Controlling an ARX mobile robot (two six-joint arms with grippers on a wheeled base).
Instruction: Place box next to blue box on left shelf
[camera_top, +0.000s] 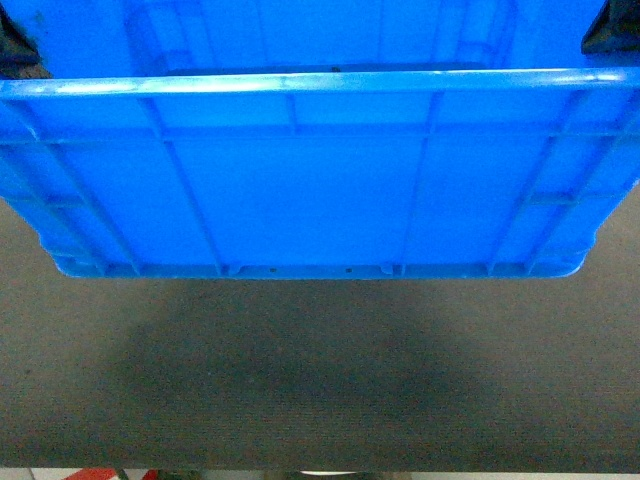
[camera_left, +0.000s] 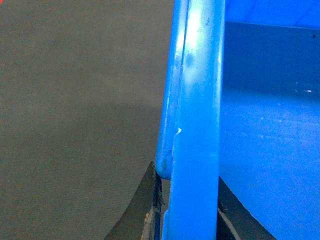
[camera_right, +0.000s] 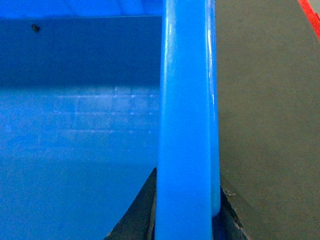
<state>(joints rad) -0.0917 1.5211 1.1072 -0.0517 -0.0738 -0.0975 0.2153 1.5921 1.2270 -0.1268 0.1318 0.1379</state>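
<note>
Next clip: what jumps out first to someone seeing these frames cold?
The bright-blue box fills the upper half of the head view, its ribbed wall facing the camera and a dark shadow on the grey surface beneath it. In each wrist view the thick rim runs up the middle, with the left gripper and the right gripper clamped across it, one dark finger either side.

Box (camera_top: 300, 190) fills your upper view, above floor (camera_top: 320, 380); left pincer (camera_left: 190, 220) straddles its left rim, right pincer (camera_right: 185, 215) its right rim.
</note>
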